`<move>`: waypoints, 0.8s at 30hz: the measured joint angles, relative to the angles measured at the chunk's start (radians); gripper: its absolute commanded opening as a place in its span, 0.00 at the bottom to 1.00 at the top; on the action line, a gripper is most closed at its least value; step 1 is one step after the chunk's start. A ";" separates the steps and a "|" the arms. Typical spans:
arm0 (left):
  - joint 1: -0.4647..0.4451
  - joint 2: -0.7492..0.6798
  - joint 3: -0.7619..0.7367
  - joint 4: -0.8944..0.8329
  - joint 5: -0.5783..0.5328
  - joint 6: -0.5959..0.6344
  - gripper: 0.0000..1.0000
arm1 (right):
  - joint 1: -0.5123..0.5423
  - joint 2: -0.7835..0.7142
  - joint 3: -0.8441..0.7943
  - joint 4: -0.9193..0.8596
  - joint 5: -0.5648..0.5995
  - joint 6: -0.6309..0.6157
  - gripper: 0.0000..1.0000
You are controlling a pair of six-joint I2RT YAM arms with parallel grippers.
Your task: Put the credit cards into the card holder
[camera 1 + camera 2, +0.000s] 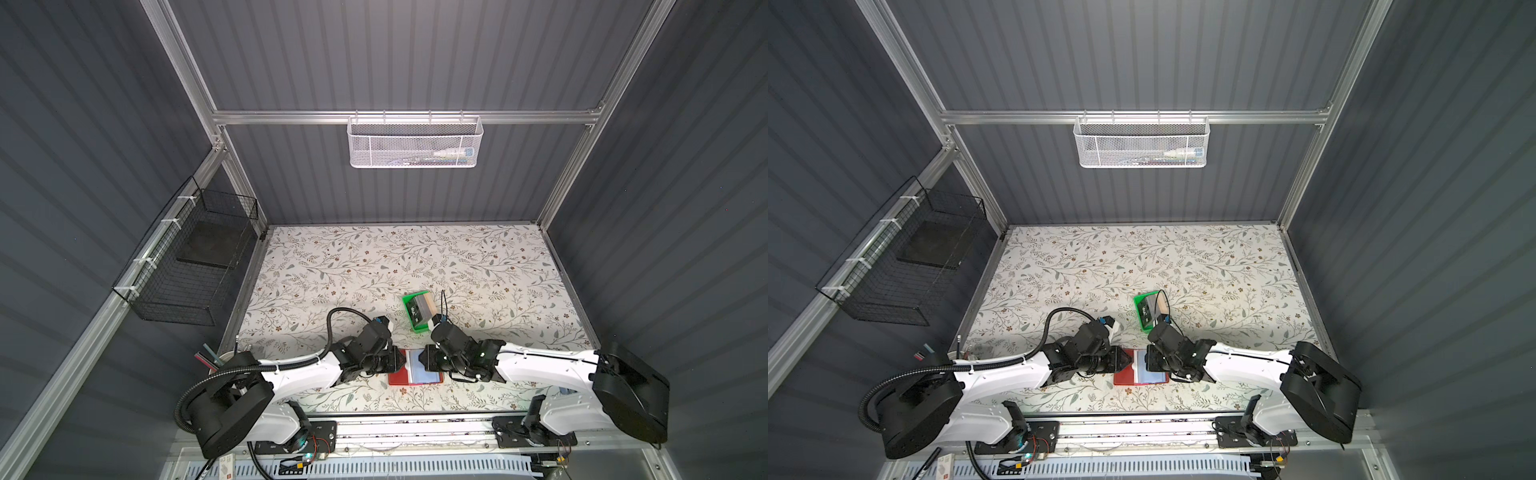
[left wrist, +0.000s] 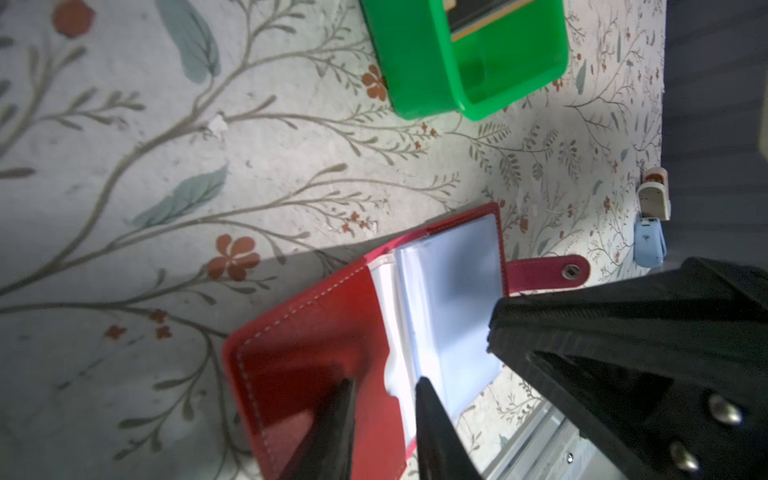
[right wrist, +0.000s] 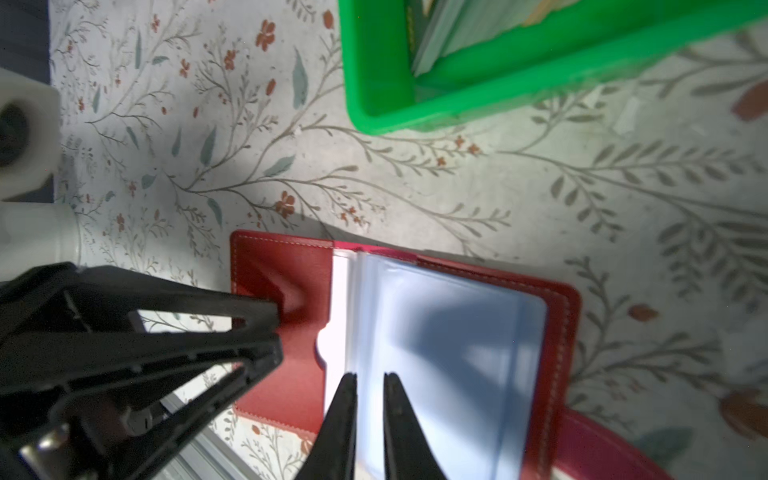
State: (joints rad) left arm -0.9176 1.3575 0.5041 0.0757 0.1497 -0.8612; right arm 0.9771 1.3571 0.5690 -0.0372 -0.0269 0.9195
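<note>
Lying open on the bench [image 1: 332,270], the card holder [image 1: 398,377] has the left gripper [image 2: 385,382] narrowly parted on its cover [image 3: 291,386] and the right gripper [image 3: 370,376] near-closed over its sleeves [image 3: 449,345], pinch unclear, with the credit cards [image 1: 419,308] in the green tray [image 1: 420,329] just beyond, nearer the right arm [image 1: 540,365].

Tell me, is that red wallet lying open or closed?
Open. The card holder lies spread flat, clear sleeves showing, snap tab unfastened.

card holder [image 1: 415,376] half hidden in top views, credit cards [image 3: 449,33] blurred, cut off
</note>
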 measured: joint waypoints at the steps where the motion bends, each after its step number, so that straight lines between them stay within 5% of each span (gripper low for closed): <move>1: 0.000 0.007 0.000 0.000 -0.001 -0.003 0.27 | -0.003 0.000 -0.005 -0.005 0.000 0.000 0.17; 24: 0.000 0.039 -0.002 0.019 -0.038 -0.014 0.26 | -0.016 0.006 -0.038 0.022 -0.080 -0.003 0.19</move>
State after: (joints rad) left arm -0.9176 1.3964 0.5026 0.0952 0.1116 -0.8749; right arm 0.9607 1.3636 0.5312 -0.0154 -0.1066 0.9161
